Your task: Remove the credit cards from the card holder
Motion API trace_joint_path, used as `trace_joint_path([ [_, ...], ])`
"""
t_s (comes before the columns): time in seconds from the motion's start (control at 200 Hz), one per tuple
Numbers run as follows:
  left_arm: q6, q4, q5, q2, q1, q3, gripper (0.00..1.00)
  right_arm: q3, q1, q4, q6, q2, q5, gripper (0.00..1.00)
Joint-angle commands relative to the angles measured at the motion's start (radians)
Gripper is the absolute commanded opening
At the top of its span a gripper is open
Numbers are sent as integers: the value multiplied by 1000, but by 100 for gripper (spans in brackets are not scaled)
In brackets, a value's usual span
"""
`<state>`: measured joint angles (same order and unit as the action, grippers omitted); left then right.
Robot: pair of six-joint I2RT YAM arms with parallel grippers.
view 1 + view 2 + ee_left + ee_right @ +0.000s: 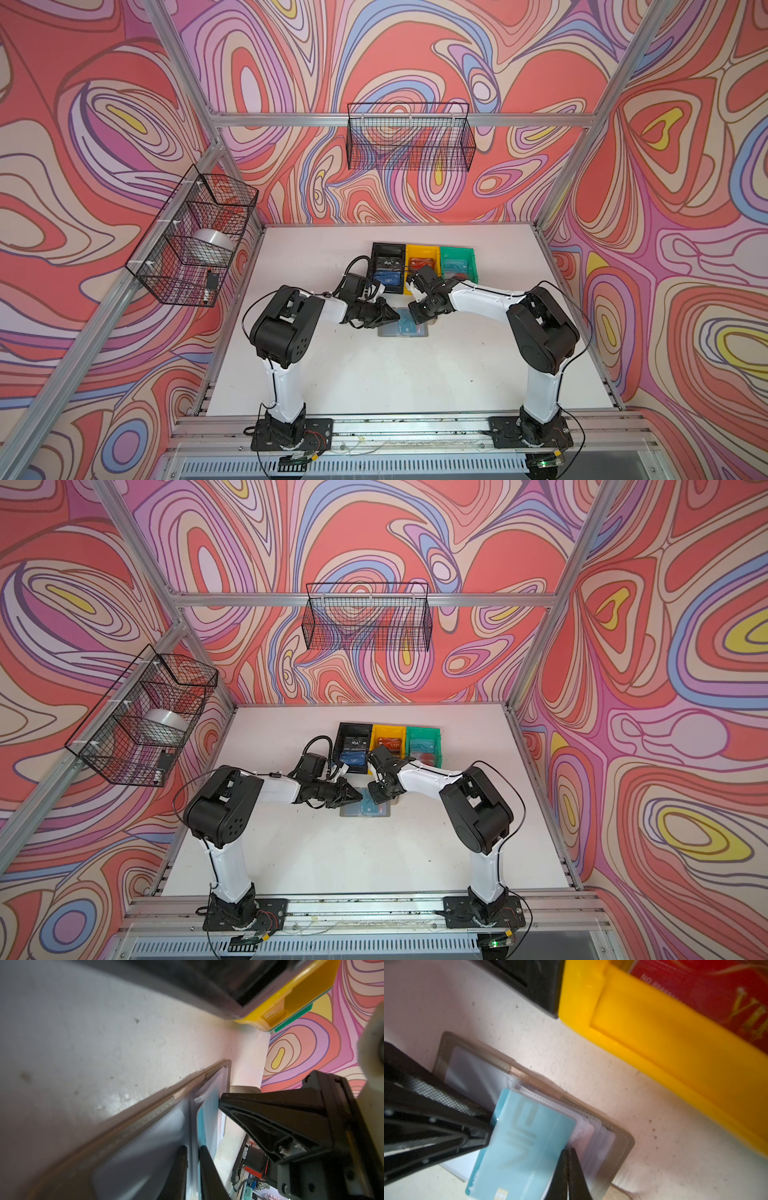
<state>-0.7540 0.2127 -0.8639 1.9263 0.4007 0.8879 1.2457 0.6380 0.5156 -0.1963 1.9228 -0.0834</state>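
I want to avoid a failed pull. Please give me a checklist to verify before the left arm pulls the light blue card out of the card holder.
1. Card holder lies open on the table: ok.
2. Light blue card shows one edge outside its clear sleeve: ok.
3. Fingers of the left gripper hold the card itself, not only the sleeve: cannot tell.
4. Right gripper is shut, with its fingers down on the sleeves beside the card: ok.
5. Yellow bin stands apart from the holder: ok.
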Motion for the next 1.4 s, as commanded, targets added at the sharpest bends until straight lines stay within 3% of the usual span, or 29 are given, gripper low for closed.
trace_joint_path([
  [0.0, -7, 16, -7, 19, 9, 13, 17, -11, 8, 20, 0, 57, -15, 6],
  [0.321, -13, 25, -12, 29, 9, 10, 3, -17, 9, 20, -3, 51, -19, 6],
  [1.392, 38, -35, -7, -25, -66, -56, 0, -22, 9, 40, -3, 42, -17, 6],
])
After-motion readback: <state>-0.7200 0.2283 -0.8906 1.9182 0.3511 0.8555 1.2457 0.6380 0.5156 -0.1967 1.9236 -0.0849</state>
